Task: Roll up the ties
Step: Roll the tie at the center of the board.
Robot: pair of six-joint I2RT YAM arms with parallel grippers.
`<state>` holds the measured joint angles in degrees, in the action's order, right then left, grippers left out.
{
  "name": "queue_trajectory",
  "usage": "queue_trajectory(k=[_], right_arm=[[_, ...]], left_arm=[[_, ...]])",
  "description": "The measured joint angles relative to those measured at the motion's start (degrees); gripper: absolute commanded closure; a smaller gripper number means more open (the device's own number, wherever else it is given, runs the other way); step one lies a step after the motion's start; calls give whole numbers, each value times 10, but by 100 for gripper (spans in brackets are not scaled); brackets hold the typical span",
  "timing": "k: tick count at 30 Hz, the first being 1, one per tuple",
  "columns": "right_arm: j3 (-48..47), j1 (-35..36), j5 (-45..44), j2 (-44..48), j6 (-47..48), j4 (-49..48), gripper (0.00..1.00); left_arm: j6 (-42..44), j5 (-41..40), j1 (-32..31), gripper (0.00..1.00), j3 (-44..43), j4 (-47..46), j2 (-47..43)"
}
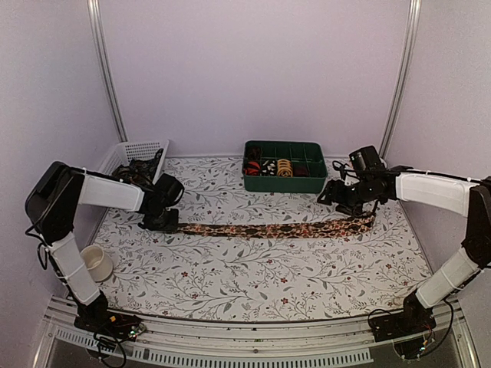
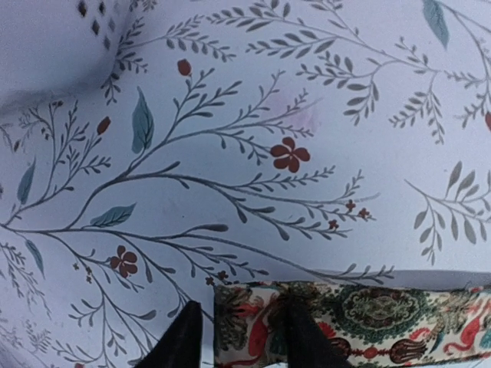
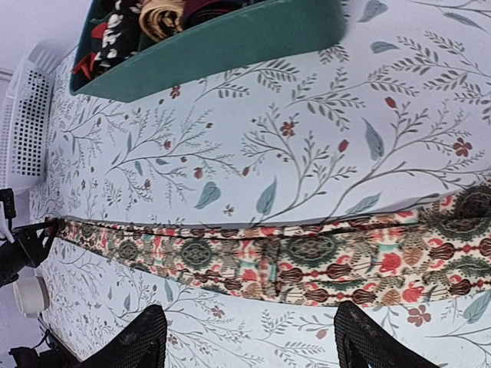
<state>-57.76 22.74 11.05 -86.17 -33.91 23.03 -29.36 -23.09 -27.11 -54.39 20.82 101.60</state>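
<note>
Item: long narrow necktie of dark brown fabric with reddish-cream floral print [image 1: 261, 228], one piece, laid flat and full length across the middle of the white tablecloth printed with grey branches and small red flowers [image 1: 253, 276], running left to right, no turn of a roll begun at either end. Left gripper [image 2: 244, 303]: down at the tie's left end, its two black fingers parted, one finger just off the cut end over bare cloth and the other over the fabric; released, nothing pinched. Right gripper [image 3: 252, 310]: raised above the tie's right end, fingers spread wide with the fabric lying just beyond them; released, grasping nothing. Finished stock: green plastic compartment tray [image 1: 284, 188] at the back of the table, well apart from the flat tie, holding several coiled ties, among them a tan roll [image 1: 285, 168], a red one [image 1: 251, 167] and a black-and-white one [image 1: 268, 165]; some compartments look vacant. Pending stock: white mesh basket [image 1: 142, 148] at the back left holds dark material, too indistinct to identify. Also present: small white cup [image 1: 97, 262] at the left edge. Status, by judgement: several ties done; this one straightened only, its rolling and placing in the tray remain.
</note>
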Motion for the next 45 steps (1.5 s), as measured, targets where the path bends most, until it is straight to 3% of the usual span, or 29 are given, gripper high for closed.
queue_trajectory(k=[6,14,25,35,41,45], right_arm=[[-16,36,3,-17,-9,-23,25],[-16,43,16,-25,-9,-36,25],[-91,117,44,-77,18,-55,25],[-185,186,125,-180,0,-121,25],[-262,210,188,-271,-43,-175,25],[-329,224,234,-345,-87,-217,26]], left_arm=[[-3,12,0,35,19,-13,-37],[-33,110,36,35,155,-151,-153],[-64,244,118,41,250,-312,-166],[-82,312,140,63,259,-395,-124],[-84,315,141,93,261,-400,-115],[-81,312,141,100,261,-401,-116]])
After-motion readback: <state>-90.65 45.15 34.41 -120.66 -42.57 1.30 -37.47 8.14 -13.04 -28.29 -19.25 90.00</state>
